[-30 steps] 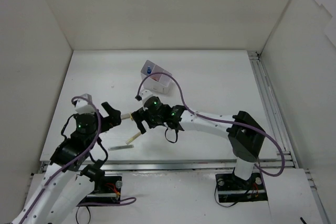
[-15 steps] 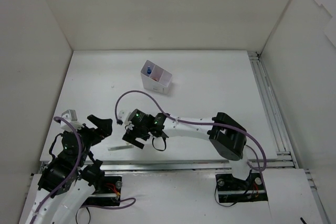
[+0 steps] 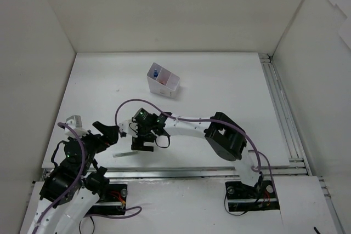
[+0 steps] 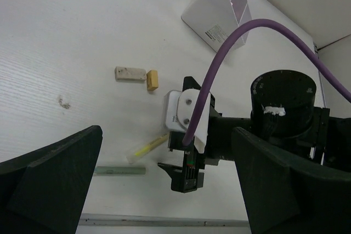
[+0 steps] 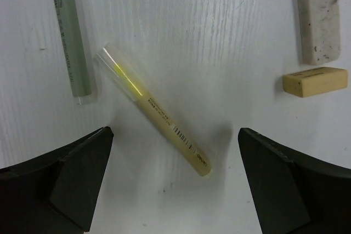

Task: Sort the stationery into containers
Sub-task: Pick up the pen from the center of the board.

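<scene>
White bench [image 3: 230,91] walled on three sides filled the overhead view, the compartment box [image 3: 163,80] standing toward its far side; my right gripper [image 3: 141,145] hung near my left gripper [image 3: 108,131] by the near edge. My left wrist view showed its fingers spread, empty. My right wrist view showed that gripper spread too, a yellow pen [image 5: 159,119] lying flat between its fingers, a grey-green stick [image 5: 70,36] just beside, a tan block [image 5: 315,81] apart.
</scene>
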Controlling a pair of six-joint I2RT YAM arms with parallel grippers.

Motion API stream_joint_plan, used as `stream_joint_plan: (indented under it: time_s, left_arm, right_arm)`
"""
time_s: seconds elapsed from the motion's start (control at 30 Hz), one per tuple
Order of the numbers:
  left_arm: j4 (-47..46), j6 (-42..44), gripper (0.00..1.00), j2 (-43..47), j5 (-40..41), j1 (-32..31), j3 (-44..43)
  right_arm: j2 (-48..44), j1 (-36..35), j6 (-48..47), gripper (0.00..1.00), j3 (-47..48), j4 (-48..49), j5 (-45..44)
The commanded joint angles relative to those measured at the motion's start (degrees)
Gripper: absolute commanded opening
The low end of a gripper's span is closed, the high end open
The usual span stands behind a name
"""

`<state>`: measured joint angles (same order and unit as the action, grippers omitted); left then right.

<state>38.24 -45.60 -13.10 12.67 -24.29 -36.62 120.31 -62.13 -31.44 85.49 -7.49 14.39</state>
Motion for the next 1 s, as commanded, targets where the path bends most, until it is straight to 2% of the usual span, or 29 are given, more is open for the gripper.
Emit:
stream_joint_plan:
  time_s: [0.0, 0.2, 0.3, 0.33, 0.5, 0.53, 0.67, 0.9, 0.97]
  left_arm:
    - [-3.34, 1.13, 1.0, -0.96, -0.27, 0.3, -0.38]
    - [-3.7, 1.48, 1.0, -2.28, 0.25, 0.3, -0.47]
    - [-3.26, 1.31, 1.0, -3.07, 0.61, 0.3, -0.64]
    - [-3.17, 1.31, 1.0, -3.24, 0.78, 0.3, -0.64]
    - [-2.99, 1.13, 1.0, -2.89, 1.48, 0.3, -0.47]
    - [-2.91, 1.13, 1.0, -2.81, 1.83, 0.3, -0.38]
    - [-2.29, 0.43, 1.0, -3.07, 2.8, 0.3, 0.23]
    - [-2.29, 0.52, 1.0, -3.51, 3.24, 0.3, 0.15]
    - [-2.47, 0.6, 1.0, -3.68, 3.16, 0.3, 0.06]
  right_arm:
    - [1.32, 2.62, -0.91, 0.96, 3.36, -2.27, 10.54]
    - [5.27, 3.68, -0.03, 0.88, 4.59, -5.34, 13.82]
    - [6.95, 4.65, 1.82, 0.77, 5.3, -5.79, 15.65]
    - [7.13, 4.91, 2.08, 0.7, 5.3, -5.87, 16.19]
    - [6.78, 5.18, 3.14, 0.55, 3.28, -5.7, 13.83]
    - [6.43, 5.35, 2.44, 0.46, 2.58, -5.61, 13.73]
    - [3.01, 5.0, 2.87, 0.35, -1.98, -4.38, 12.94]
    - [-4.2, 4.12, 5.95, 0.08, -9.99, 0.45, 7.58]
    - [-7.0, 3.94, 7.79, 0.03, -12.54, 2.64, 6.36]
